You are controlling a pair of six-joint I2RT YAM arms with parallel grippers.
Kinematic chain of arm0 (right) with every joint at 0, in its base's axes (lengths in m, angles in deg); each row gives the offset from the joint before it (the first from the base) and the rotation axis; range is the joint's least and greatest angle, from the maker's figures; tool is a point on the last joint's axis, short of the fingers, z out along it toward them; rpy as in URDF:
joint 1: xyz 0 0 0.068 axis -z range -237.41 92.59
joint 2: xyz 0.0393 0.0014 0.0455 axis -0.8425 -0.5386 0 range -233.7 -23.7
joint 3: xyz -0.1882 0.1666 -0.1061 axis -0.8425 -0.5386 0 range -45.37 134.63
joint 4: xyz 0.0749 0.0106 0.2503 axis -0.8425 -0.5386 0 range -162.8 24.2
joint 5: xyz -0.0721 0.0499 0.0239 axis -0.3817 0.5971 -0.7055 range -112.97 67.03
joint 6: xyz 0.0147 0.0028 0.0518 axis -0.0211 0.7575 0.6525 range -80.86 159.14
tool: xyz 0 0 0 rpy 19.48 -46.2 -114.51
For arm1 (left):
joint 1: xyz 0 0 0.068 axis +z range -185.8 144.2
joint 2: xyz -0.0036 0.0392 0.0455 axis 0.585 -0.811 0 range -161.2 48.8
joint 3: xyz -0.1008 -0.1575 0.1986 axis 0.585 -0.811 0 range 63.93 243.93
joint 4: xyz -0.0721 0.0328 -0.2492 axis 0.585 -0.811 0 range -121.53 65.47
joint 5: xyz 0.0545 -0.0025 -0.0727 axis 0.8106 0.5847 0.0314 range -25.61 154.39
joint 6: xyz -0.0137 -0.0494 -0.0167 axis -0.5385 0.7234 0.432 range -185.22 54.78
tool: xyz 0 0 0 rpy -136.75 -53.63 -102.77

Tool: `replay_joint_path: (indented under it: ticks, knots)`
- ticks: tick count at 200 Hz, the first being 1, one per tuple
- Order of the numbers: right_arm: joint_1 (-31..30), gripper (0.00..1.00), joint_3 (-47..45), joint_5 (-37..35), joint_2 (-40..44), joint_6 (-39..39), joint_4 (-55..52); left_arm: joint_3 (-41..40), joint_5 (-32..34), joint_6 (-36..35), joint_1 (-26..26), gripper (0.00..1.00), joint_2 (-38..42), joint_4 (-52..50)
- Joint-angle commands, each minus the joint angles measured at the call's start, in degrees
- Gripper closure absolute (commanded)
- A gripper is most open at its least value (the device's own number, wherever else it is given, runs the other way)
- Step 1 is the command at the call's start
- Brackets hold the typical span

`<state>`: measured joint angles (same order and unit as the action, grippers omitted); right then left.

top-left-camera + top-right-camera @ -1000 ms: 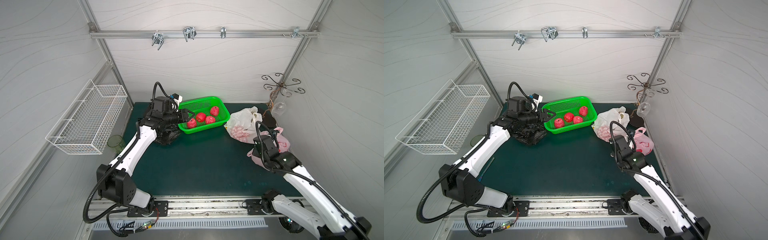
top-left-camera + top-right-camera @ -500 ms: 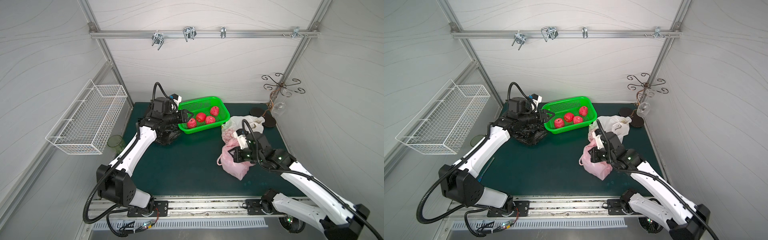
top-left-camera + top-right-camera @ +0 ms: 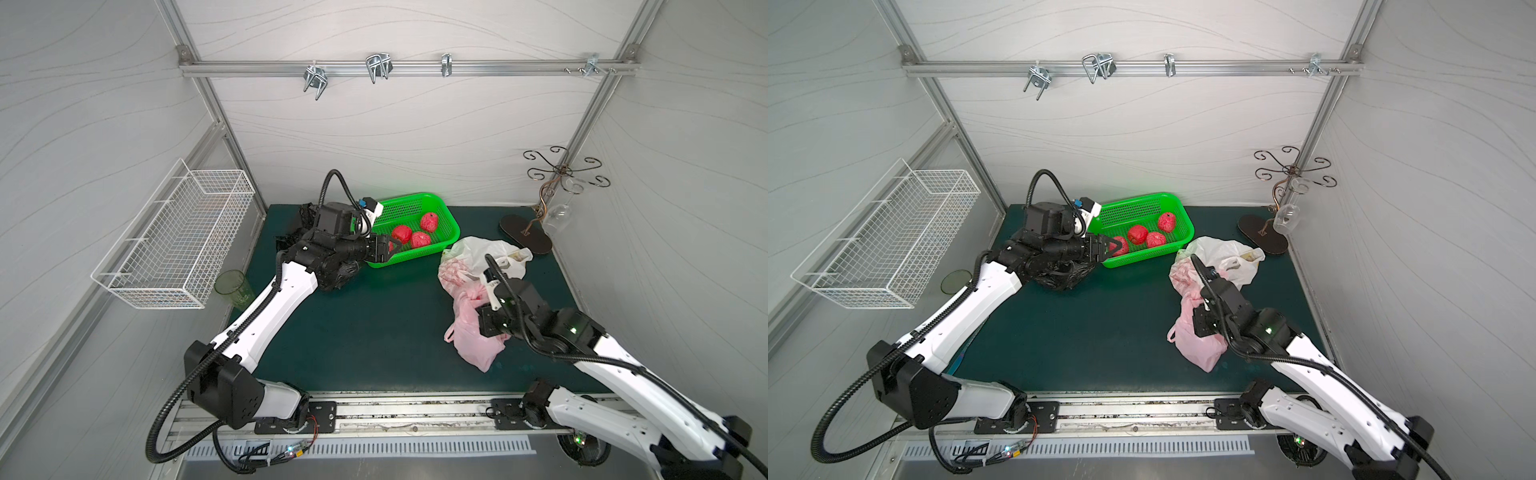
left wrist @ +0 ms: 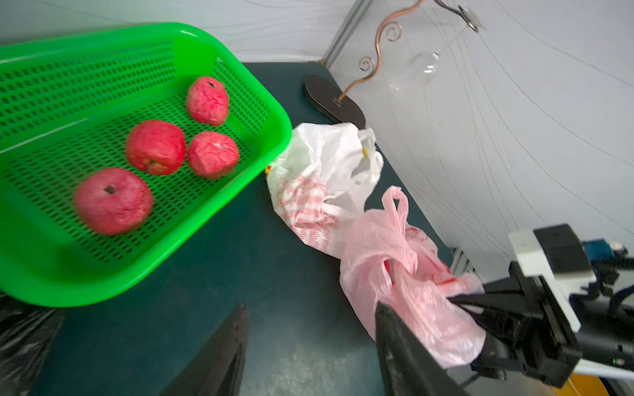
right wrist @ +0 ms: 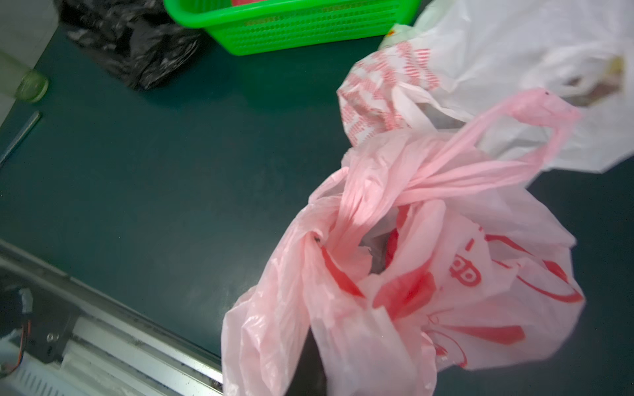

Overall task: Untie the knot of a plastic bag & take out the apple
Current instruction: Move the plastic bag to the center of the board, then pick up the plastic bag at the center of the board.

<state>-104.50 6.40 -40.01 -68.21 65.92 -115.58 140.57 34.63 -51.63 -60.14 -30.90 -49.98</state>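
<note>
A pink plastic bag [image 3: 473, 340] [image 3: 1196, 343] lies on the green mat at the front right. Its handles are twisted into a knot [image 5: 346, 209]. My right gripper [image 4: 456, 301] [image 3: 478, 330] is pushed into the bag's side and shut on the pink plastic, which drapes over one dark finger [image 5: 308, 360]. The apple is hidden; only red print shows through the bag. My left gripper [image 4: 312, 307] [image 3: 384, 247] [image 3: 1106, 247] hangs open and empty over the mat at the near left corner of the green basket [image 3: 455, 228].
The green basket [image 4: 274, 113] holds several red fruits [image 4: 113, 200]. A white bag [image 3: 482, 253] lies just behind the pink one. A black bag [image 3: 1063, 278] sits under my left arm. A glass stand [image 3: 528, 239], a green cup [image 3: 232, 286] and a wire basket [image 3: 178, 241] line the edges.
My right arm has dragged the pink bag from the right wall leftward and toward the front of the mat. The left arm has stayed by the basket.
</note>
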Motion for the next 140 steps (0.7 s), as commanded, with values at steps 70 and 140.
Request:
replay_joint_path:
  ticks: [70,140]
  knots:
    - [4.3,0.01,3.0,-21.8,-4.5,4.5,-2.7,-0.6,-2.5,0.8,2.6,0.41,1.1,1.7]
    - [18.2,0.26,0.8,-0.8,-16.8,2.0,8.0,-0.5,-2.8,0.9,2.6,0.41,0.6,1.6]
